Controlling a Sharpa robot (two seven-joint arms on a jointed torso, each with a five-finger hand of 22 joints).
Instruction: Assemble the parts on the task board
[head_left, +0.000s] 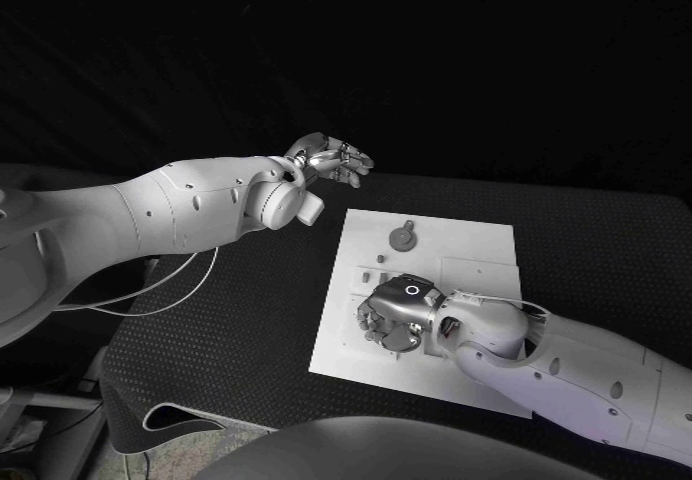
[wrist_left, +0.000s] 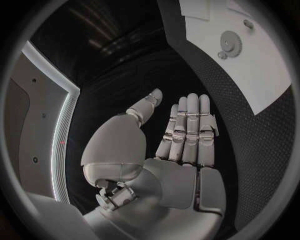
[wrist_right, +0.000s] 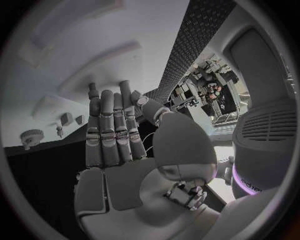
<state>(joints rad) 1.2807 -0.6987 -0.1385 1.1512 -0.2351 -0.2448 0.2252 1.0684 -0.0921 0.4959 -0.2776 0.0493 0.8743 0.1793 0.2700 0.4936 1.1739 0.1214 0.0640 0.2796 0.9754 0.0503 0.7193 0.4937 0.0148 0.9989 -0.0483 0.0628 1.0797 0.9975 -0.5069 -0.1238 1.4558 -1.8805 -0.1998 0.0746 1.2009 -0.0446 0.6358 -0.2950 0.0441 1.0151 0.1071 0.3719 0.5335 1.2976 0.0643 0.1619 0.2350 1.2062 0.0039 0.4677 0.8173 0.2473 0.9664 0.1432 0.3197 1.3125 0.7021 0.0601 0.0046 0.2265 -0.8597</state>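
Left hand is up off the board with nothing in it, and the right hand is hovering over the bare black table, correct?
Not quite. The head view shows the right hand over the white task board, not bare table. The left hand is indeed off the board, holding nothing.

Black textured table (head_left: 216, 340); dark backdrop behind; white cable (head_left: 159, 290) at table edge.

I see a black table (head_left: 231, 330) with a finely dotted, textured top; its near left corner is rounded, and that same dotted surface shows in the left wrist view beside the plate. Lying flat on it, about in the middle, is the white task board (head_left: 433, 240), turned a little askew to the table's edges. Its bare white face also shows in the left wrist view (wrist_left: 269, 75).
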